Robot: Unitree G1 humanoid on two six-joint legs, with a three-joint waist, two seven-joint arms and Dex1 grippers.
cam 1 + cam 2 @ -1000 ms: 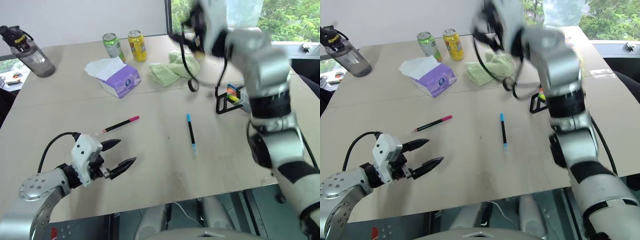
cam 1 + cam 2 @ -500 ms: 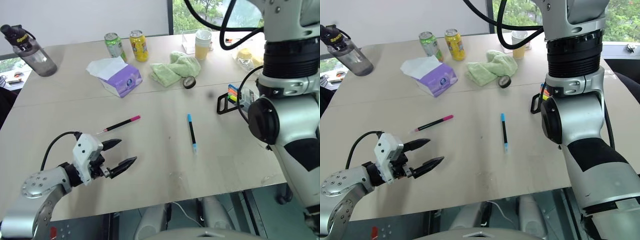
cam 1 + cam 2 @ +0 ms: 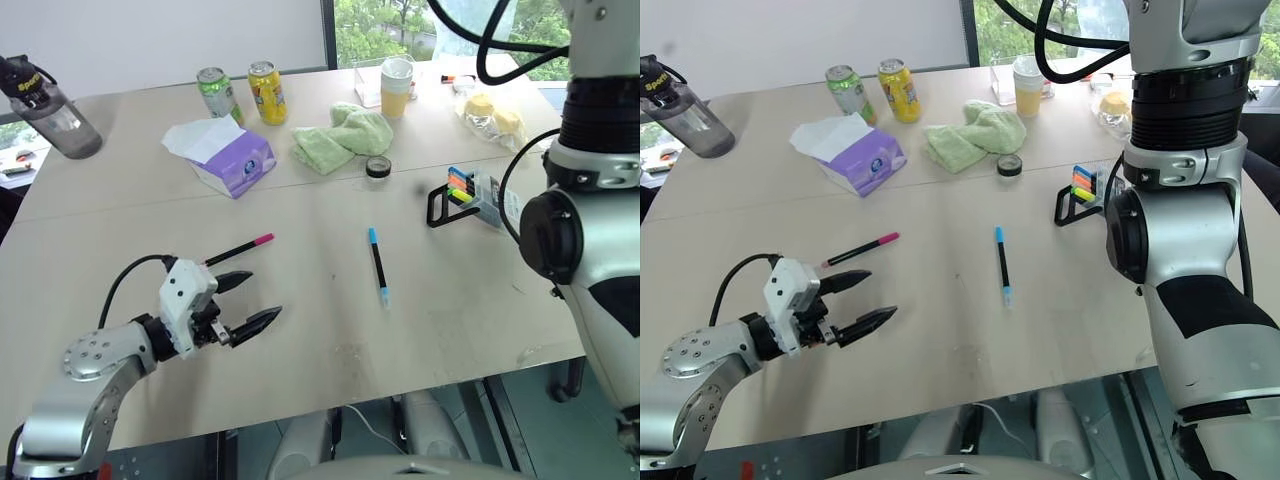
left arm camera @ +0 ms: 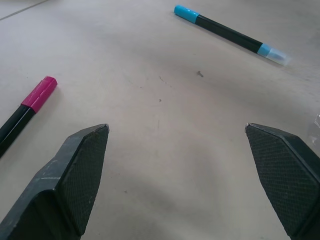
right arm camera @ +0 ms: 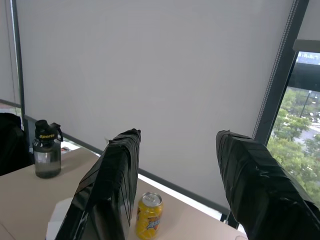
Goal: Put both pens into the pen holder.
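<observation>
Two pens lie on the tan table. The thin black pen with a pink end (image 3: 240, 249) is just beyond my left gripper (image 3: 262, 295), which hovers low over the table, open and empty. In the left wrist view the pink-ended pen (image 4: 30, 107) sits beside one finger, apart from it. Farther off, at mid-table, is the blue-capped pen (image 4: 230, 35) (image 3: 377, 265). The pen holder (image 3: 470, 195), a small clear box on a black wire frame with coloured marker tips, stands to the right. My right gripper (image 5: 177, 135) is raised high, open, with nothing between its fingers.
At the back stand a water bottle (image 3: 45, 105), a purple tissue box (image 3: 225, 155), two cans (image 3: 264, 90), a green cloth (image 3: 340, 135), a tape roll (image 3: 378, 168), stacked paper cups (image 3: 396, 85) and a plastic bag (image 3: 490, 110).
My right arm has swung upward, carrying its gripper above the head views. The left gripper has moved a little to the right, while both pens have stayed put; the camera has shifted slightly.
</observation>
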